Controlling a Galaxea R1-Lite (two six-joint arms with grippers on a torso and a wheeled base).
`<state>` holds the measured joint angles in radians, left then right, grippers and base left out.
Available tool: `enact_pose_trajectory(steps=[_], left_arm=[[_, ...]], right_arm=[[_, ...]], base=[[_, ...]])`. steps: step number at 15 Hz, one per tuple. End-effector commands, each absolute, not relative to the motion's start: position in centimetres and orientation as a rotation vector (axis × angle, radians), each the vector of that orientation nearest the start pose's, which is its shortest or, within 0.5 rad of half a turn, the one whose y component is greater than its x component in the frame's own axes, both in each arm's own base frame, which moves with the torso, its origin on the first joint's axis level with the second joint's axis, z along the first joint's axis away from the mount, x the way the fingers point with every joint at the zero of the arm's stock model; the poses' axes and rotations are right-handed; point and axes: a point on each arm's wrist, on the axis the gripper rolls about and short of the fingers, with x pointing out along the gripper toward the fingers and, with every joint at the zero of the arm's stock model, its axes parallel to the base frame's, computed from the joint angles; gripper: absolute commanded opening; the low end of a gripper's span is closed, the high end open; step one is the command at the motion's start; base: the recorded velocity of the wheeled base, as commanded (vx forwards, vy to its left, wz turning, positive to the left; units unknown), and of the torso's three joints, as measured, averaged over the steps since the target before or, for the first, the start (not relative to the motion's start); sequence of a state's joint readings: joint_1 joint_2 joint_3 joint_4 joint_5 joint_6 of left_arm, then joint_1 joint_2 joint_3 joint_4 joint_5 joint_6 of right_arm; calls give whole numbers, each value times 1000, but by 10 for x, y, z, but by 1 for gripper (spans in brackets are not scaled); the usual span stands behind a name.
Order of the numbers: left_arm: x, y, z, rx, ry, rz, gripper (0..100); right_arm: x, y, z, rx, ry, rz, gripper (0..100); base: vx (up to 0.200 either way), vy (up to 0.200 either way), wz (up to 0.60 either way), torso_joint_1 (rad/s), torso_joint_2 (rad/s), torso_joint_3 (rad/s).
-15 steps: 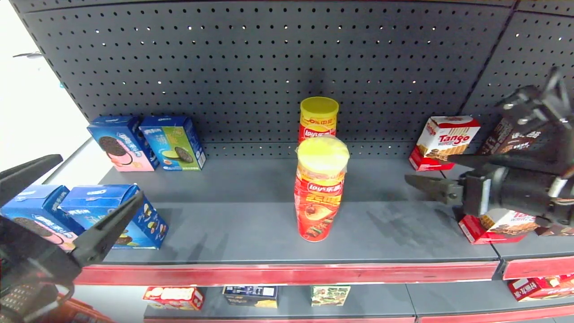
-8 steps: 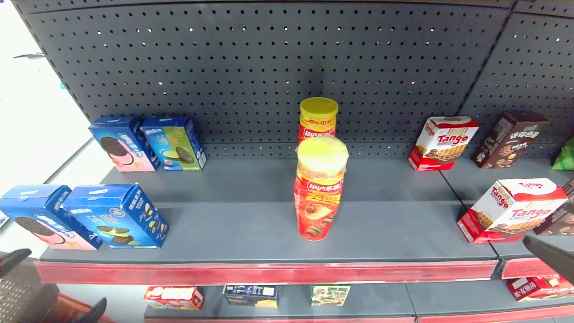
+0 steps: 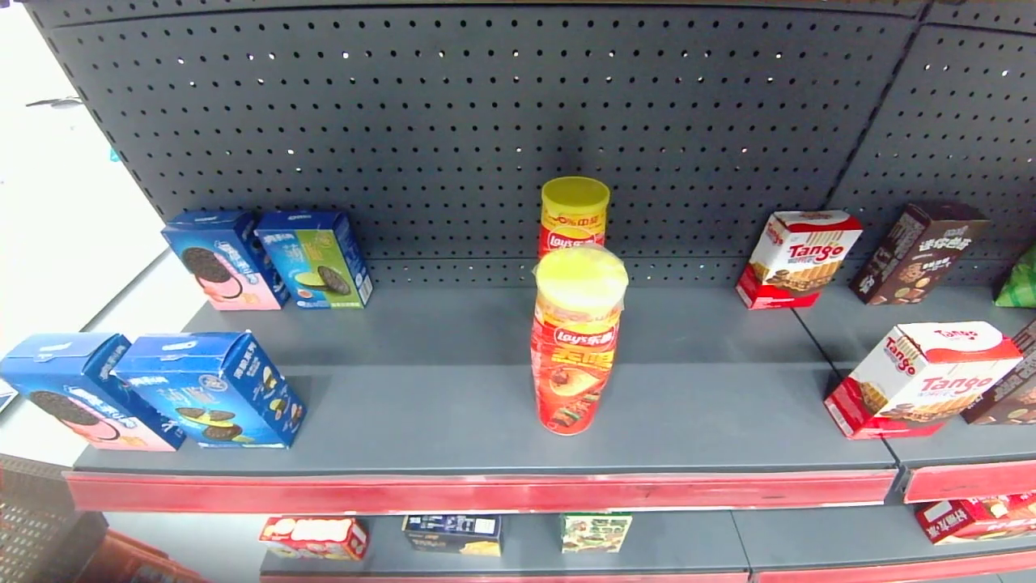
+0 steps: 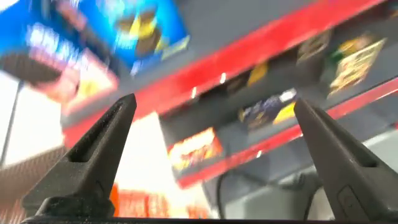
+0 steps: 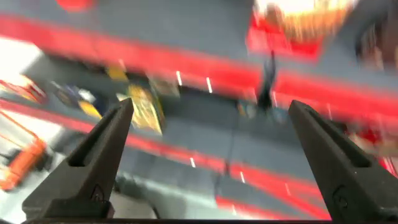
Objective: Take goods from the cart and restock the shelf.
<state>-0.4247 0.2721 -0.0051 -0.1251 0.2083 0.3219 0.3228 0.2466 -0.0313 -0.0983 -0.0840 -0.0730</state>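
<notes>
Both tools have drawn back and down from the shelf [image 3: 453, 413] since a second ago. The red chip can [image 3: 576, 340] stands upright mid-shelf, long axis vertical, yellow lid up, a second can [image 3: 575, 212] directly behind it. In the wrist views the left tool [image 4: 212, 102] and right tool [image 5: 210, 104], both spread wide and empty, face the lower tiers [image 3: 688, 538] below that can.

Head camera looks down onto the shelf [image 3: 453, 405]; both wrist cameras, lower and nearer, face its red front strip [image 4: 236, 59].
</notes>
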Motion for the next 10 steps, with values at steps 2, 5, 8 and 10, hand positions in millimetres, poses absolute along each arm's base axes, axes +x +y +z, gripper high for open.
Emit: enact_pose_trajectory(steps=[2, 5, 8, 10], left_arm=[[-11, 8, 86, 328, 43, -65, 100], [-14, 8, 85, 320, 19, -8, 100], [-15, 8, 85, 328, 4, -10, 100], [-15, 8, 85, 317, 4, -12, 100]], right_arm=[[-15, -3, 86, -62, 103, 38, 100], [-24, -2, 83, -48, 12, -61, 100], [-24, -4, 83, -8, -48, -157, 100], [-24, -5, 81, -4, -46, -229, 100]], base=[[0, 0, 0, 0, 0, 0], [0, 0, 0, 0, 0, 0], [0, 0, 0, 0, 0, 0], [0, 0, 0, 0, 0, 0]])
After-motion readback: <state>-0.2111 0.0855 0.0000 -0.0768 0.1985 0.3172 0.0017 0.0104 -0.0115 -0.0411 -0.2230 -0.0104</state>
